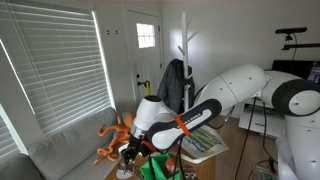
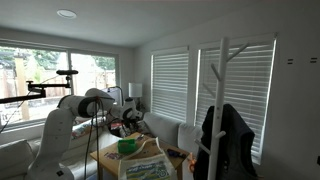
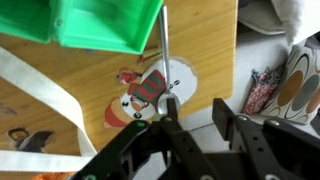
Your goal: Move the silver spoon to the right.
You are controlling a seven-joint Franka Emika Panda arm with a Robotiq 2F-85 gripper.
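In the wrist view the silver spoon [image 3: 164, 55] lies on the wooden table [image 3: 210, 40]. Its long handle runs up under the rim of a green container [image 3: 95, 25], and its bowl rests on a round snowman coaster [image 3: 145, 92]. My gripper [image 3: 196, 112] hangs just over the coaster's edge with its jaws apart. The left finger is right at the spoon's bowl, and the table's edge and the grey sofa show between the fingers. In both exterior views the gripper [image 1: 130, 152] [image 2: 127, 126] is low over the table beside the green container [image 1: 156, 166] [image 2: 128, 146]; the spoon is too small to make out there.
A white strap [image 3: 45, 85] crosses the table at the left of the wrist view. A patterned cloth and a red packet lie off the table's right edge. An orange toy [image 1: 110, 140] and a tote bag [image 1: 205, 143] sit nearby. A coat rack [image 2: 224, 110] stands close by.
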